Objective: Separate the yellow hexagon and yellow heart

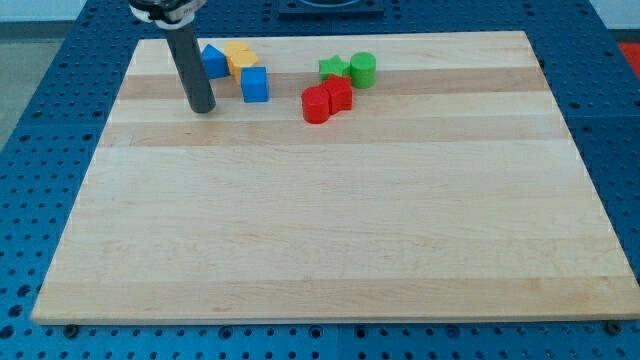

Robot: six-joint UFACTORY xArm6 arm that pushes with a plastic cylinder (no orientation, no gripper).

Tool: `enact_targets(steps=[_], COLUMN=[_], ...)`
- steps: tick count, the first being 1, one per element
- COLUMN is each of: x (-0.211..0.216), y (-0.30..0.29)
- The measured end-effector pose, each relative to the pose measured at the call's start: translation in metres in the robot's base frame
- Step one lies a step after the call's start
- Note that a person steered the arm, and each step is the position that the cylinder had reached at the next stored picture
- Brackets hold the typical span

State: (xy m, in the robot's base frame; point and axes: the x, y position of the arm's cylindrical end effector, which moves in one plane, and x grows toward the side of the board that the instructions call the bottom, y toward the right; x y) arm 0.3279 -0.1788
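Observation:
Two yellow blocks sit touching each other near the view's top left: one (235, 50) behind, one (246, 64) in front. I cannot tell which is the hexagon and which the heart. A blue triangular block (213, 62) lies against their left side, and a blue cube (255, 85) stands just below them. My tip (203, 108) rests on the board, below and left of the blue triangular block, apart from all blocks. The rod hides part of the board to the left of the blue triangular block.
A red cylinder (316, 105) and another red block (338, 94) touch each other right of the blue cube. A green star (333, 68) and a green cylinder (363, 70) sit just above them. The wooden board (330, 230) lies on a blue perforated table.

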Motion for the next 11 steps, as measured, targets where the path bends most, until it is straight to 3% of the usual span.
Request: enact_targets(steps=[3,8,11], x=[-0.067,-0.058,-0.073], y=[0.006,0.058,0.088])
